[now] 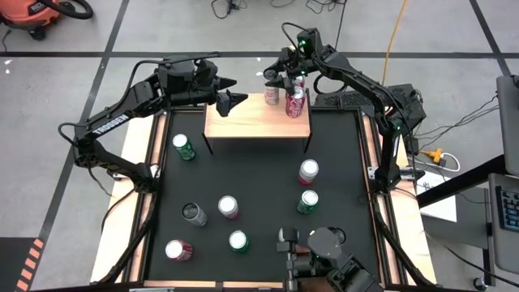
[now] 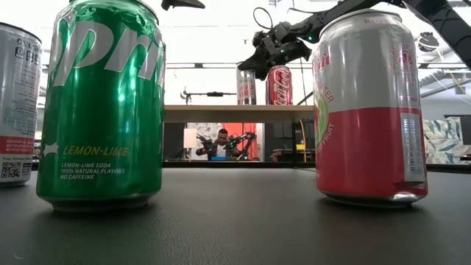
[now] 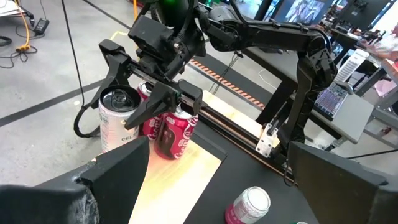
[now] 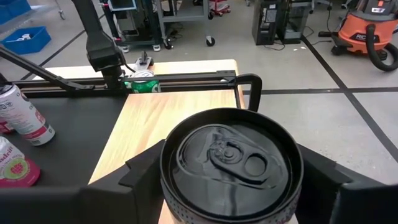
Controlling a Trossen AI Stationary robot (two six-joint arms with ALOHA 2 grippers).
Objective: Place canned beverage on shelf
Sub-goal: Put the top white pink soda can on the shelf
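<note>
Red soda can point(image 1: 295, 103) stands upright on the shelf point(image 1: 258, 123), at its far right corner, with a silver can point(image 1: 272, 93) just beside it. The right pincer point(image 1: 285, 78) sits directly over the silver can, its fingers point(image 3: 163, 104) straddling the can's top; the right wrist view looks straight down on the can's dark lid between them, and whether the fingers press the can or stand just off it cannot be told. The left pincer point(image 1: 235, 100) hovers at the shelf's far left corner, fingers spread wide and holding nothing. The shelf stands at the far edge of the black surface point(image 1: 259, 174), where more cans stand scattered: a green one point(image 1: 183, 147) near the left rail, a pink-and-white one point(image 1: 308, 171) and another green one point(image 1: 307, 200) on the right.
</note>
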